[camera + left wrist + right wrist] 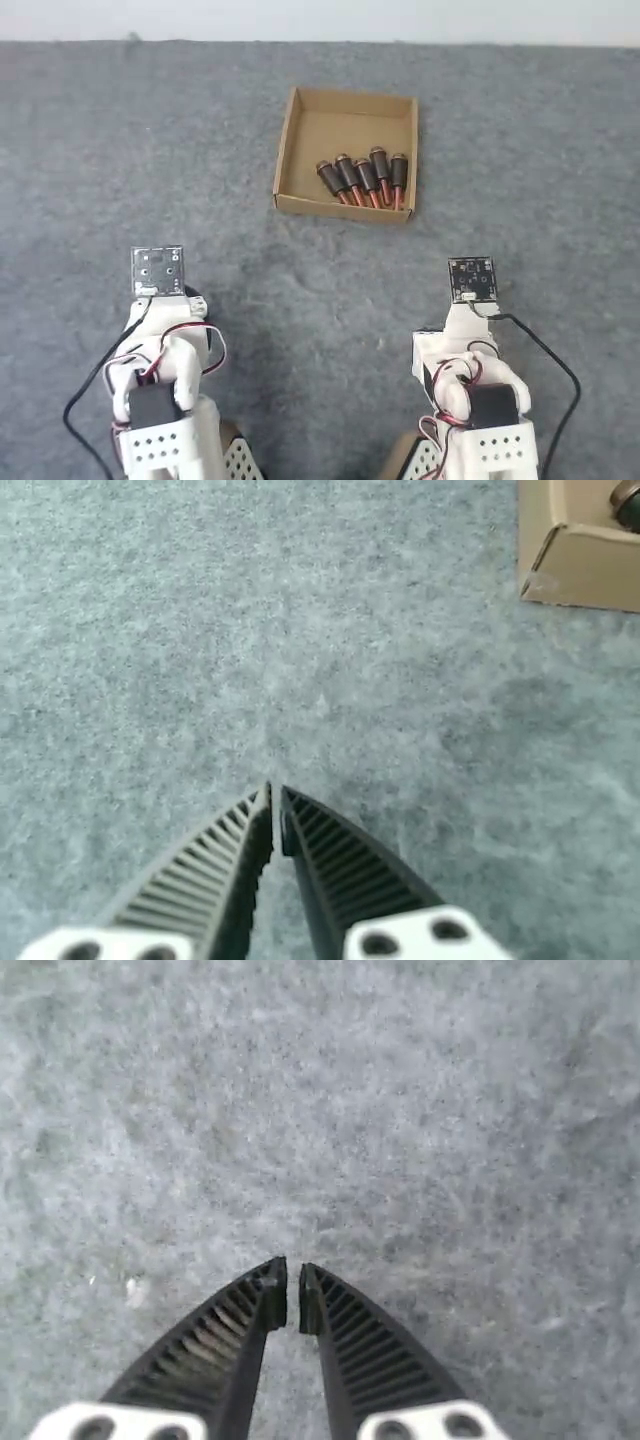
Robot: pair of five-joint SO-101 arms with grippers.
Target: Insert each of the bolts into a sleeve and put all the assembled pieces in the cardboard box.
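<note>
Five assembled pieces (366, 178) are sitting in the cardboard box (345, 125); you are holding left gripper (276, 815) and right gripper (292, 1295) closed, empty, task apparently done

Brown cardboard box (340, 128), black-and-copper pieces (362, 180), mottled grey carpet (150, 150).

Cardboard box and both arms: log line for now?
cardboard box: five assembled pieces inside | left arm: jaws shut, empty | right arm: jaws shut, empty
</note>
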